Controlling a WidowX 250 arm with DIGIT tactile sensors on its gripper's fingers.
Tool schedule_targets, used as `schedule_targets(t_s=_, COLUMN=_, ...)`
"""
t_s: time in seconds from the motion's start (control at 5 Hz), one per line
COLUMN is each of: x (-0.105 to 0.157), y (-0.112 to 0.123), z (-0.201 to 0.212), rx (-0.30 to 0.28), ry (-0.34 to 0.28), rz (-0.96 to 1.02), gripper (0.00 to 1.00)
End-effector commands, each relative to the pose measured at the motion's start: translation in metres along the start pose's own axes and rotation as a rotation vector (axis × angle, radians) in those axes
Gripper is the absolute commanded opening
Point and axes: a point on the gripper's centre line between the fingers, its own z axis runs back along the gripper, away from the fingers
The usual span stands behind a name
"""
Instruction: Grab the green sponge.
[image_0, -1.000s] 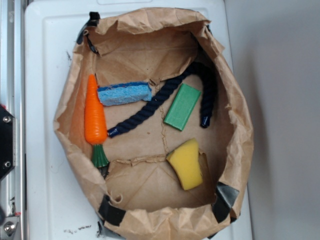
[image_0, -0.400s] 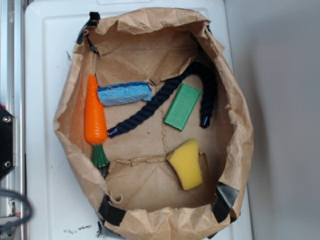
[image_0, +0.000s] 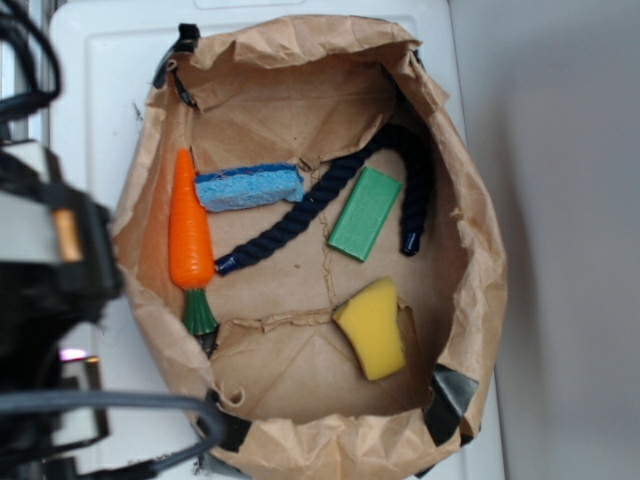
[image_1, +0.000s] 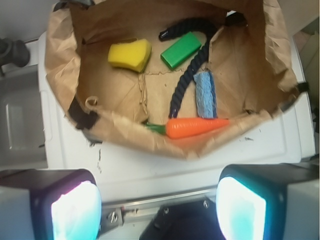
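Wrist view first: the gripper (image_1: 160, 205) hangs low in the frame with its two fingers (image_1: 75, 212) spread wide and nothing between them, lit pads glowing at the bottom corners. The small flat mid-green rectangular sponge (image_1: 181, 50) sits well ahead of them, far up the picture, inside the crumpled brown paper bag (image_1: 125, 132) that lies open on the white moulded surface (image_1: 165, 170). The bag's near wall stands between fingers and sponge.

Inside the bag, the green sponge lies flat on the paper floor, just beside the yellow curved sponge (image_1: 130, 54) and touching the dark navy twisted rope (image_1: 187, 82) that loops round it. A blue rough-textured rectangular sponge (image_1: 205, 95) lies beside the rope, and an orange plastic carrot (image_1: 195, 127) rests along the near wall.

Exterior view: the green sponge (image_0: 365, 213) lies slanted near the bag's middle, inside the rope's bend, the yellow sponge (image_0: 372, 327) apart below it. The arm (image_0: 50, 300) is a dark blur at the left edge, cut off by the frame; its fingers cannot be made out here.
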Motion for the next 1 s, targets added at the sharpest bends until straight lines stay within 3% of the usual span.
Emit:
schedule_targets(t_s=0.0, x=0.045, y=-0.003, z=-0.014, rx=-0.002, ry=-0.040, rz=-0.102, gripper=1.00)
schedule_targets(t_s=0.2, x=0.064, y=-0.002, z=-0.025, rx=-0.115, ry=0.048, rz=-0.295, gripper=1.00)
schedule_targets(t_s=0.4, x=0.080, y=-0.002, z=-0.020, rx=-0.097, ry=0.043, rz=-0.343, gripper=1.00)
schedule_targets(t_s=0.8, x=0.080, y=-0.002, z=-0.020, rx=-0.097, ry=0.043, rz=-0.343, gripper=1.00)
